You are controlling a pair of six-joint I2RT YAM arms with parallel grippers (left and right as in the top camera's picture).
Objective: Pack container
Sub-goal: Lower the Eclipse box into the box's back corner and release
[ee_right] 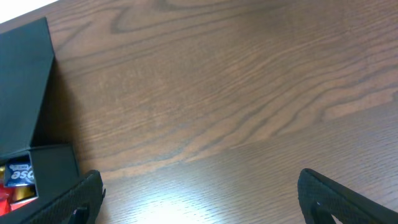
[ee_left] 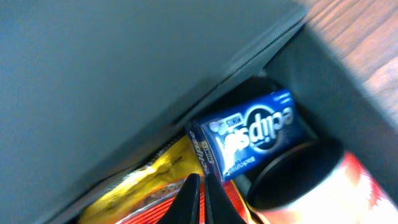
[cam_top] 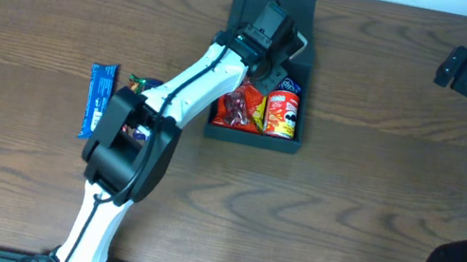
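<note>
The dark container (cam_top: 308, 62) stands at the back centre of the table with its flap lid (cam_top: 271, 1) open to the far side. Inside lie a Pringles can (cam_top: 283, 114), a red packet (cam_top: 238, 106) and a blue Eclipse mint box (ee_left: 255, 134). My left gripper (cam_top: 279, 48) hovers inside the box near the lid hinge; in the left wrist view its fingers (ee_left: 200, 199) are pressed together with nothing between them, above a yellow and red packet (ee_left: 149, 190). My right gripper (ee_right: 199, 193) is wide open and empty above bare wood at the far right.
A blue snack bar (cam_top: 97, 100) and a small colourful packet (cam_top: 141, 84) lie on the table left of the left arm. The container also shows at the left edge of the right wrist view (ee_right: 28, 87).
</note>
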